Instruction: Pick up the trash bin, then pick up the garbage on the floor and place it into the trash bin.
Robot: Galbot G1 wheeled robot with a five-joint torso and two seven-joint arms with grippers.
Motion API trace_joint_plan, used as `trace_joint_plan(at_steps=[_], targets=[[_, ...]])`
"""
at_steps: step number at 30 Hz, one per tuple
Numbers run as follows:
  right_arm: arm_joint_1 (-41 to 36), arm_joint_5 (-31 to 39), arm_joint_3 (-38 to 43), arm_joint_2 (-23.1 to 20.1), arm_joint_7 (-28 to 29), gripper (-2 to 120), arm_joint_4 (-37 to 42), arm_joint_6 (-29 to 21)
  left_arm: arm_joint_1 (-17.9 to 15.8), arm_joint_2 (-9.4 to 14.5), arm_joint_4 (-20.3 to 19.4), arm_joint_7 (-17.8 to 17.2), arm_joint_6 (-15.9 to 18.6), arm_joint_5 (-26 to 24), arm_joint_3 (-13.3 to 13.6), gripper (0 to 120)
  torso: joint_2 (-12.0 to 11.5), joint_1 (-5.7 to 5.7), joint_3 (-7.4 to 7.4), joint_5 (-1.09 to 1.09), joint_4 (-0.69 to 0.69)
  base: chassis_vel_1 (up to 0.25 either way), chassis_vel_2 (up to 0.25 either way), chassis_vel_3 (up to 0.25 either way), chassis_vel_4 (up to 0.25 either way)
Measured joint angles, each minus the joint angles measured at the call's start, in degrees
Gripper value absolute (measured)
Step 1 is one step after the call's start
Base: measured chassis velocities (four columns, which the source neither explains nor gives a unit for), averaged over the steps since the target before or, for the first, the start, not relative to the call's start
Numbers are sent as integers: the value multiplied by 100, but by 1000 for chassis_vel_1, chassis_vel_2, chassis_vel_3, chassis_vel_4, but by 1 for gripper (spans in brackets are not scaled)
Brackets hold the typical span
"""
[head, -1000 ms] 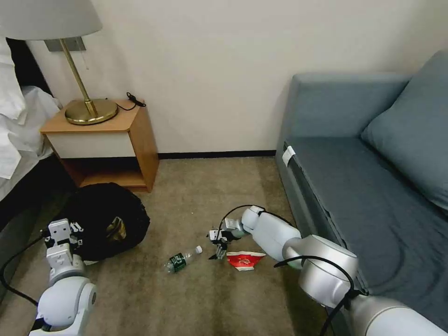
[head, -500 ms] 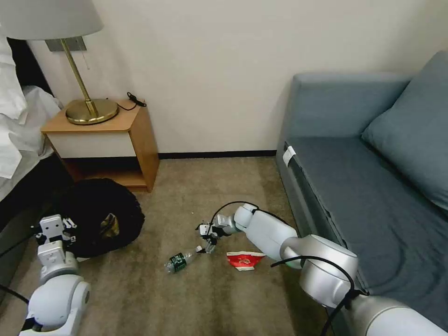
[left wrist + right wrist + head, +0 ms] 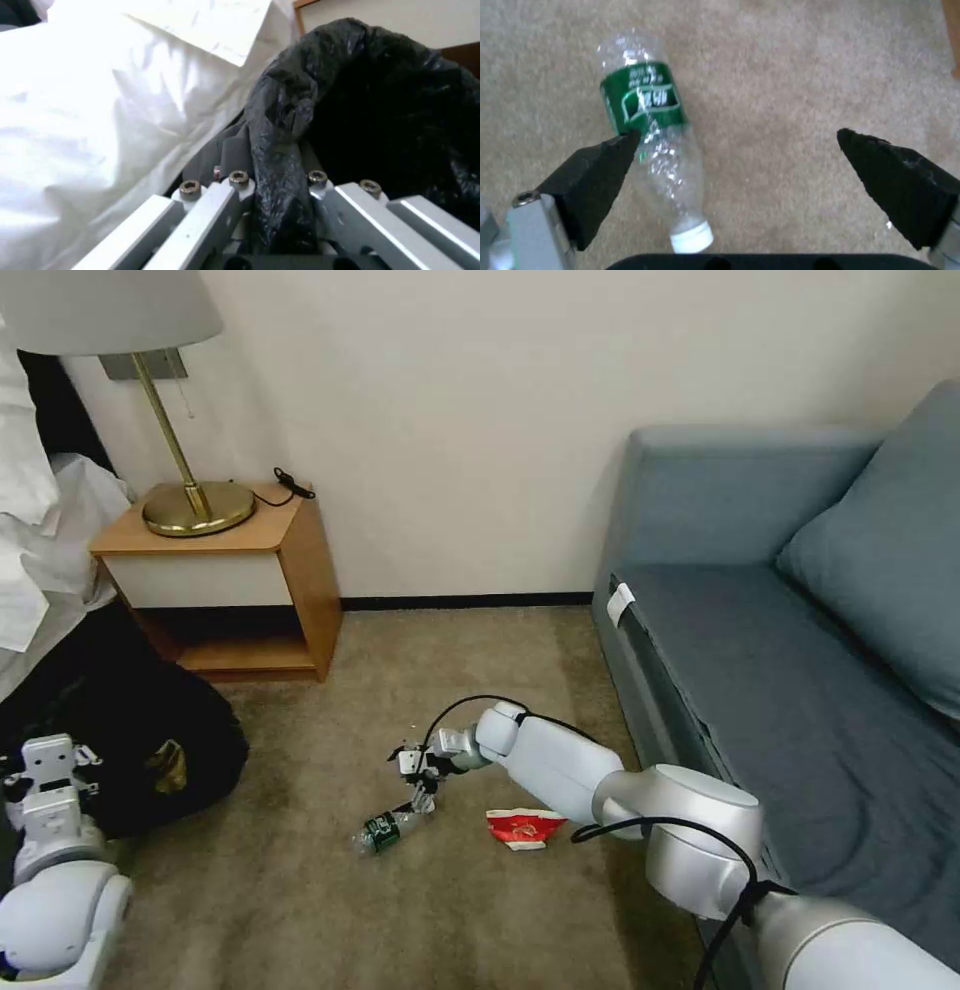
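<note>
The trash bin [image 3: 140,750], wrapped in its crinkly black bag, sat at the robot's left near the bed, and a dark-and-gold wrapper [image 3: 168,767] showed in its mouth. The left end effector [image 3: 275,176] was clamped on a fold of that black bag at the rim, with white bedding [image 3: 100,112] just beside it. On the carpet [image 3: 400,900] lay a small clear bottle [image 3: 385,830] with a green label and white cap, on its side. The right end effector [image 3: 418,785] hovered just above the bottle's cap end, its 2 black fingers [image 3: 595,176] spread wide; in the right wrist view 1 finger overlapped the bottle's body while the other stood well apart over bare carpet. A red-and-white crushed carton [image 3: 525,828] lay near the bottle, toward the blue sofa [image 3: 780,670]. A wooden nightstand [image 3: 240,570] with a brass lamp [image 3: 195,505] stood against the wall behind
</note>
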Motion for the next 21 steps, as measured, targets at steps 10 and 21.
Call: trace_joint_plan(at_steps=[10, 21], targets=[[-110, 29, -101, -2, 105, 100, -135, 158, -27, 103, 217, 32, 2, 3, -6, 4, 0, 0, 0, 0, -1, 0, 0, 0, 0], [-203, 589, -746, -2, 326, 100, 212, -65, 12, 17, 78, 40, 1, 3, 33, 4, 0, 0, 0, 1, -1, 0, 0, 0, 0]])
